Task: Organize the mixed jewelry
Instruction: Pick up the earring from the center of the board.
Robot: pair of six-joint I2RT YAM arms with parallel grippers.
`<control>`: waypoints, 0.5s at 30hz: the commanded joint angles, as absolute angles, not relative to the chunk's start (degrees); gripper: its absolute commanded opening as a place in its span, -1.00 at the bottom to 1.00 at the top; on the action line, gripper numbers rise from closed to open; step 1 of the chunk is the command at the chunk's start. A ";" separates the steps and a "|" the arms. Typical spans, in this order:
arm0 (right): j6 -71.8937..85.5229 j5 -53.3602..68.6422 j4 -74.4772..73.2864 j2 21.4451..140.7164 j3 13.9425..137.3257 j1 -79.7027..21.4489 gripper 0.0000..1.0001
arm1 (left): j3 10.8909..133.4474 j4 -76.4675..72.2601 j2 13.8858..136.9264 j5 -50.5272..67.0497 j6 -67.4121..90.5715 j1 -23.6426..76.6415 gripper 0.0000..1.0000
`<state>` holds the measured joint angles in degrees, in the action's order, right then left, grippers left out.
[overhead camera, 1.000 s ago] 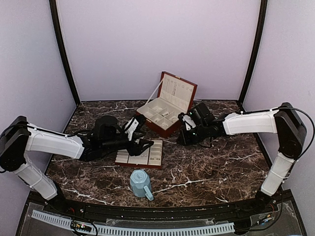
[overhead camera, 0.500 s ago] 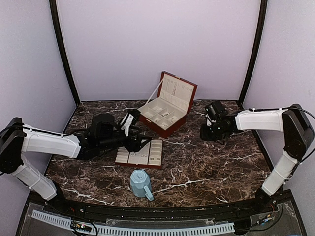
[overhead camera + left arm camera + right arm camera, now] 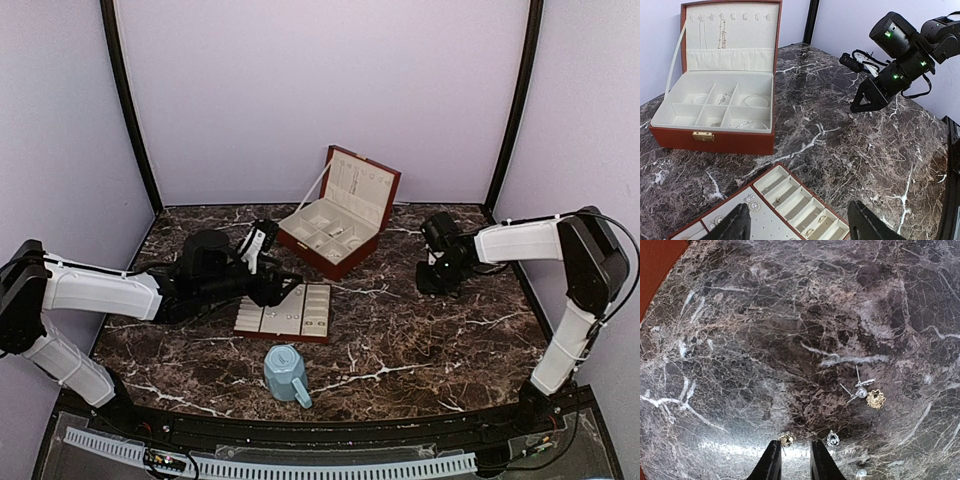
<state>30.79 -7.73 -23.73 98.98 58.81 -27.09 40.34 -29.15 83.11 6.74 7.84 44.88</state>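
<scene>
Right gripper (image 3: 792,462) low over the surface (image 3: 740,340), right-back part: jaws narrowly parted, nothing between them. Loose mixed jewelry (image 3: 875,399) lies on the marble at the fingertips, with a gold stud (image 3: 786,439) just ahead of one tip, a teardrop piece (image 3: 833,438) just ahead of the other, and pin studs (image 3: 860,385) beyond. Left gripper (image 3: 797,227) spread wide and empty over the brown tray (image 3: 765,222), which carries a few small pieces; thin hoops (image 3: 756,101) lie in compartments of the box (image 3: 715,141), lid up, mid-back.
</scene>
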 commanded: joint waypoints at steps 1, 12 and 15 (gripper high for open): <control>31.24 -7.36 -22.97 99.49 59.45 -27.07 -0.60 | 39.64 -28.13 81.18 6.00 8.17 44.57 0.39; 31.53 -5.33 -22.14 101.46 60.39 -27.07 -0.68 | 39.92 -27.70 81.20 5.57 7.74 44.49 0.39; 31.64 -5.47 -21.87 101.34 60.09 -27.08 -0.71 | 39.68 -27.73 81.13 5.45 7.88 44.47 0.39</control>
<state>31.00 -5.80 -23.16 101.16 59.13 -27.09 40.32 -28.53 83.11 6.22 7.94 44.84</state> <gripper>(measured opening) 0.151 0.694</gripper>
